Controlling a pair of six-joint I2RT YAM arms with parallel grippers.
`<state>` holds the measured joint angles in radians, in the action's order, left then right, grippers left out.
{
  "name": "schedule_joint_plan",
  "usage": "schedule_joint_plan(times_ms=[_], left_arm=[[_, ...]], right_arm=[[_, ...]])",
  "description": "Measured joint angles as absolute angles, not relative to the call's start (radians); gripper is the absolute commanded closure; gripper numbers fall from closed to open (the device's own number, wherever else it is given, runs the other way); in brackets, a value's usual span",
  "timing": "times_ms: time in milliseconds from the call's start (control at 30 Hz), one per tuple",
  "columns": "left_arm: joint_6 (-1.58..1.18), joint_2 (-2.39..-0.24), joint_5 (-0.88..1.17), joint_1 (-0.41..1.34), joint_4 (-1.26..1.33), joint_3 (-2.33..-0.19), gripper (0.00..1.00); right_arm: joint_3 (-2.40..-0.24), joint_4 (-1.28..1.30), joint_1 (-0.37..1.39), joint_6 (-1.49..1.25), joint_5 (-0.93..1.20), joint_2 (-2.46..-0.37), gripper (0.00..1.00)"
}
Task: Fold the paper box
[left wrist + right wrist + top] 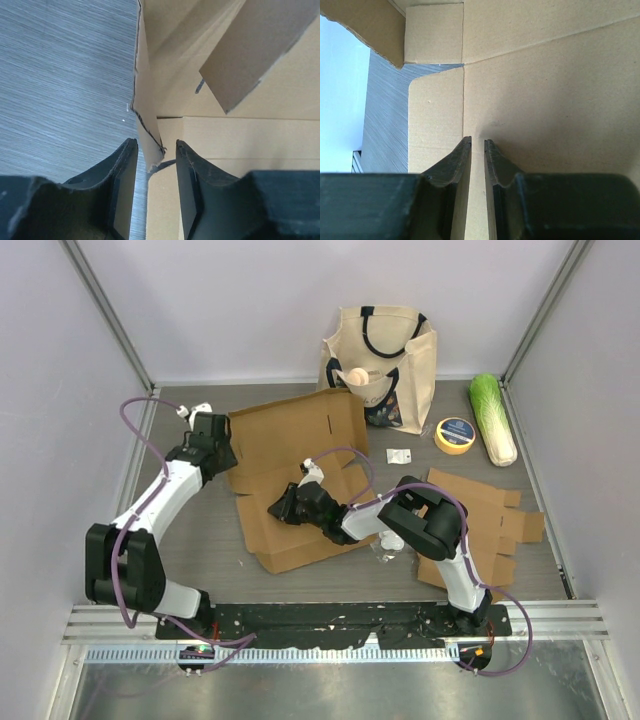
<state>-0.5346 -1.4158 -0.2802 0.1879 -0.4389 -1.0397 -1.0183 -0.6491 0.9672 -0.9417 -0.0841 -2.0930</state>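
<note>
On a grey surface [200, 530], the half-flat box [280, 440] lies at centre. The left gripper [156, 150] stands parted astride a raised flap [145, 100], unclamped. The right gripper [477, 142], nearly closed, presses inside the box, grip unclear. Next, seemingly: pinch the flap and fold it.

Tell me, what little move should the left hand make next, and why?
Probably close the left gripper on the raised flap: its edge sits between the jaws, which stand apart, not yet pinching.
</note>
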Motion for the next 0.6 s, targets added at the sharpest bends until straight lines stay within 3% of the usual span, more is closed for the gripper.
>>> schedule_joint_plan(times_ms=[167,233,333,367,533,567,600], left_arm=[[-0.512,-1.465,-0.318,0.19,-0.447,-1.062,0.89],[-0.503,-1.47,-0.327,0.193,-0.451,-1.062,0.94],[-0.486,-1.47,-0.355,0.205,-0.458,-1.062,1.0],[-0.481,-1.468,-0.366,0.211,-0.46,-1.061,1.0],[-0.45,-1.427,-0.424,0.267,-0.46,-1.036,1.0],[-0.443,-1.412,-0.434,0.277,-0.459,-1.027,1.0],[-0.437,-1.397,-0.442,0.286,-0.456,-1.018,1.0]], right_arm=[[-1.018,-0.649,0.966,-0.941,-0.081,-2.093,0.76],[-1.024,-0.63,0.966,-0.941,-0.08,-2.088,0.74],[-1.042,-0.543,0.96,-0.941,-0.084,-2.059,0.61],[-1.049,-0.496,0.953,-0.942,-0.086,-2.038,0.52],[-1.25,-0.169,0.887,-0.96,-0.089,-1.998,0.39],[-1.314,-0.113,0.868,-0.97,-0.08,-1.998,0.27],[-1.374,-0.075,0.85,-0.981,-0.073,-1.997,0.23]])
